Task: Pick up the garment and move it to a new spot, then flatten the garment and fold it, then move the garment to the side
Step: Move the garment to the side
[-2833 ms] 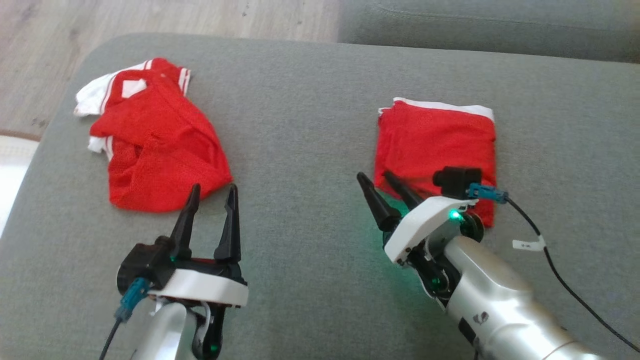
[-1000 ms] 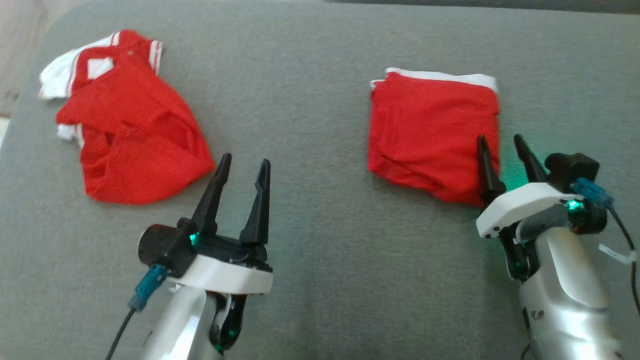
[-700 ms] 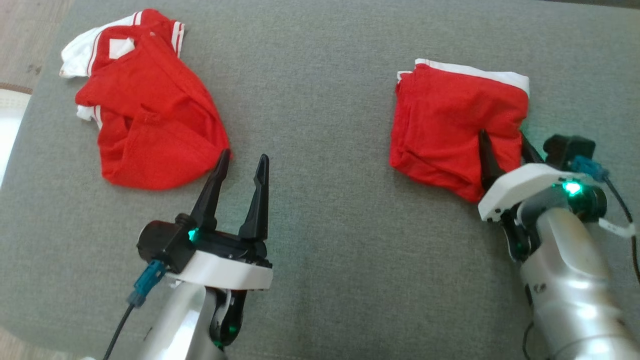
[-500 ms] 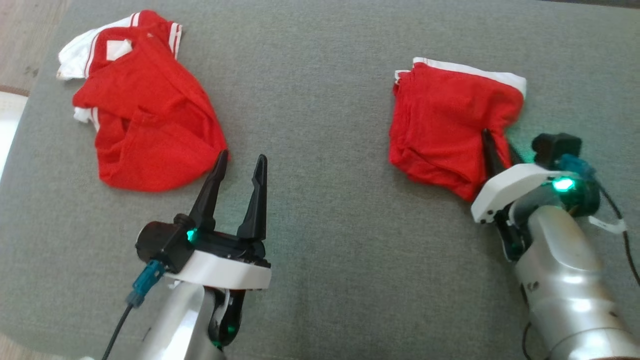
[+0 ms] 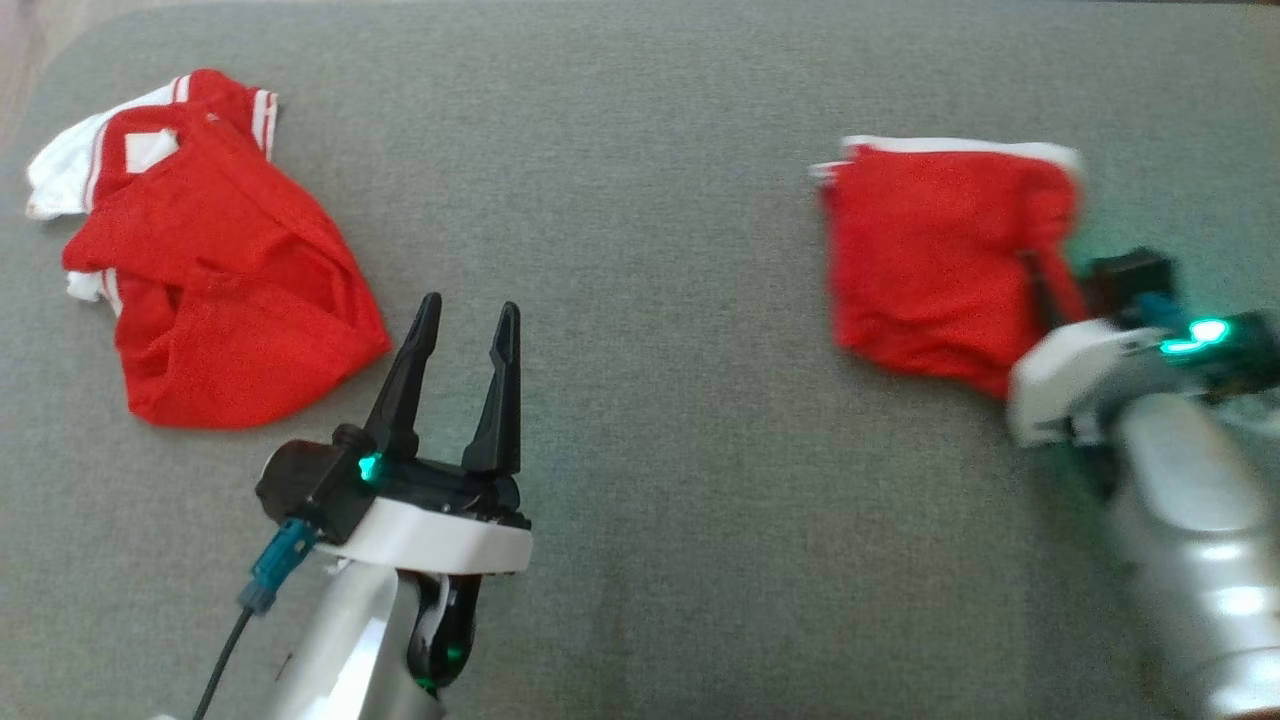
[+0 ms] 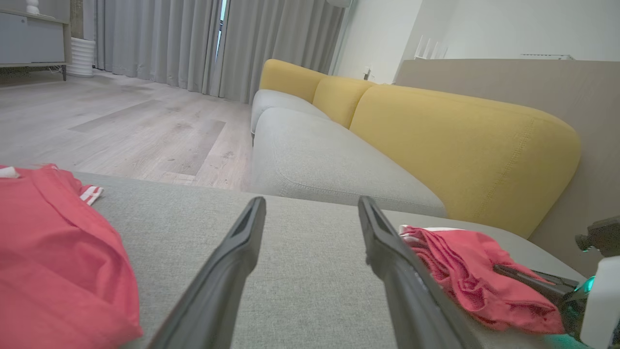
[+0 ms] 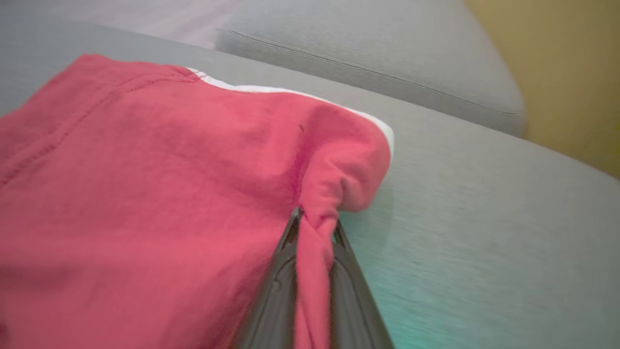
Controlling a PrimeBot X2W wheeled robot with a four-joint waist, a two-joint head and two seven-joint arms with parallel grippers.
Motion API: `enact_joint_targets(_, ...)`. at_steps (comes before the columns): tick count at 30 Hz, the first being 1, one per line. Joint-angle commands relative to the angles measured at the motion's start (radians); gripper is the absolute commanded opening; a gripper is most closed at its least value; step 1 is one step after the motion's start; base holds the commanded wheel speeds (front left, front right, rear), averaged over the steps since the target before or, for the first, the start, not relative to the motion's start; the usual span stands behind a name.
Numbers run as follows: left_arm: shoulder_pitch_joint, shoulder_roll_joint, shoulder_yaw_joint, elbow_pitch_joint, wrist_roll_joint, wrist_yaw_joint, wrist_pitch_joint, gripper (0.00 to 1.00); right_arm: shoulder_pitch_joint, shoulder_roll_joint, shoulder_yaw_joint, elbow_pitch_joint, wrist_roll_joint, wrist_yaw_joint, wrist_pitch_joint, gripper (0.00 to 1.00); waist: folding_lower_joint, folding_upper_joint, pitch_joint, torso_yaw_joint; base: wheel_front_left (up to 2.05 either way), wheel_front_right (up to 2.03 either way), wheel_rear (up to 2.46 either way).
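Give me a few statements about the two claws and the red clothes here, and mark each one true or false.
1. The right gripper is shut on an edge of the folded garment. True.
2. The left gripper is open and holds nothing. True.
3. A crumpled garment lies on the grey cushion at the robot's left. True.
4. Both garments are blue. False: both are red with white trim.
5. The left gripper grips the crumpled garment. False: it is apart from it, over bare cushion.
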Motion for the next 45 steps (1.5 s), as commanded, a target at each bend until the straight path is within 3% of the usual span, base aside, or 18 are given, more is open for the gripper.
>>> enact_joint_targets(1,-0.034,0.007,0.032,-0.034,0.000,0.002,-0.005,1.00,-0.014,-0.051,0.026,-0.038,-0.005,-0.001,0.008,0.00,-0.0001,0.0000,0.003,-0.005,0.00,0.00,0.00)
enact_joint_targets(14,-0.063,0.007,0.020,-0.044,-0.013,0.002,-0.005,1.00,0.039,-0.494,0.161,-0.084,0.110,-0.001,0.111,0.00,-0.0001,0.0000,0.066,0.015,0.00,0.00,0.00)
enact_joint_targets(21,-0.085,0.007,0.016,-0.045,-0.015,0.002,-0.005,1.00,0.029,-0.601,0.117,-0.078,0.137,-0.001,0.164,0.00,-0.0001,0.0000,0.103,0.035,0.00,0.00,0.00)
enact_joint_targets(30,-0.095,0.007,0.015,-0.041,-0.007,0.002,-0.005,1.00,0.017,-0.581,-0.023,-0.074,0.100,-0.001,0.163,0.00,-0.0001,0.0000,0.121,0.047,0.00,0.00,0.00)
enact_joint_targets(31,-0.095,0.007,0.016,-0.039,-0.006,0.002,-0.005,1.00,0.016,-0.573,-0.039,-0.079,0.089,-0.001,0.157,0.28,-0.0001,0.0000,0.120,0.046,0.00,0.00,0.00)
enact_joint_targets(32,-0.094,0.007,0.018,-0.038,-0.005,0.002,-0.005,1.00,0.015,-0.560,-0.059,-0.081,0.085,-0.001,0.153,1.00,-0.0001,0.0000,0.117,0.045,0.00,0.00,0.00)
enact_joint_targets(39,-0.076,0.007,0.033,-0.025,0.006,0.002,-0.005,1.00,0.022,-0.425,-0.168,-0.129,0.085,-0.001,0.086,1.00,-0.0001,0.0000,0.065,0.024,0.00,0.00,0.00)
enact_joint_targets(45,-0.042,0.007,0.057,-0.023,0.014,0.002,-0.005,1.00,0.047,-0.268,-0.156,-0.239,0.153,-0.001,0.006,1.00,-0.0001,0.0000,-0.001,-0.007,0.00,0.00,0.00)
